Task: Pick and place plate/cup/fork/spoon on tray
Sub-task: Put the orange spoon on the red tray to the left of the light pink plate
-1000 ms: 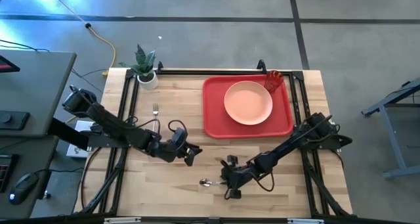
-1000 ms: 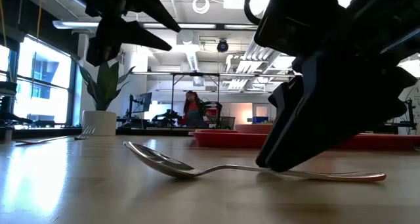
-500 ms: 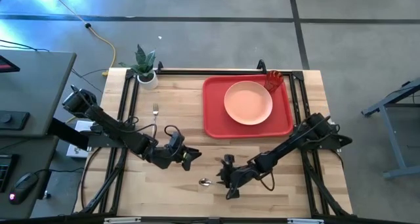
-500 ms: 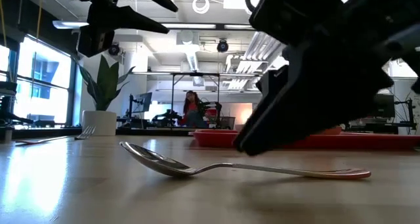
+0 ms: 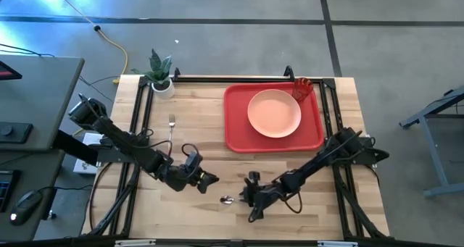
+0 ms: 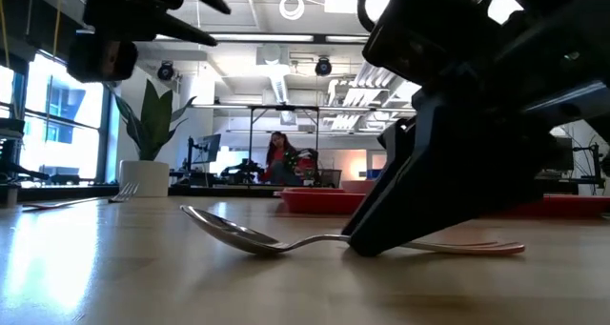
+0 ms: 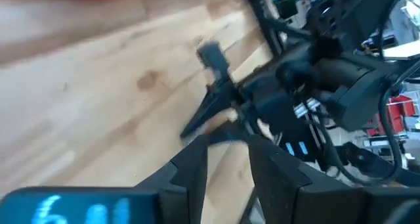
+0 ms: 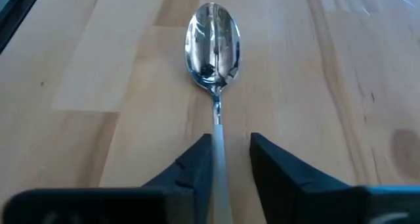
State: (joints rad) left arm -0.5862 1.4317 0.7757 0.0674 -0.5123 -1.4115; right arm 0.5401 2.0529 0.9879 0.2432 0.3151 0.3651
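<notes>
The spoon (image 5: 228,200) lies flat on the wooden table near its front edge, silver bowl (image 8: 213,45) toward the left. My right gripper (image 5: 247,197) is down at the table over the spoon's handle, its fingers closing on either side of it. My left gripper (image 5: 209,180) hovers part open and empty just left of the spoon, above the table. The fork (image 5: 172,122) lies on the wood at the left. The peach-pink plate (image 5: 274,113) and the red-orange cup (image 5: 302,88) stand on the red tray (image 5: 235,138) at the back right. My right gripper has the spoon's thin handle (image 8: 218,152) between its two fingers, a little behind the bowl. The fingers slant down from the table's right and lie along the handle. The lower fingertip (image 6: 365,248) meets the table at the handle. The spoon lies on the table.
A white pot with a green plant (image 5: 159,74) stands at the back left corner. Black frame rails (image 5: 139,124) run along the table's left, right and far sides. Bare wood lies between the spoon and the tray.
My left gripper has gone toward the table's near edge, and its fingers have drawn together. My right gripper has crept left along the handle toward the bowl. The spoon's handle end has swung a little to the left while the bowl stayed put.
</notes>
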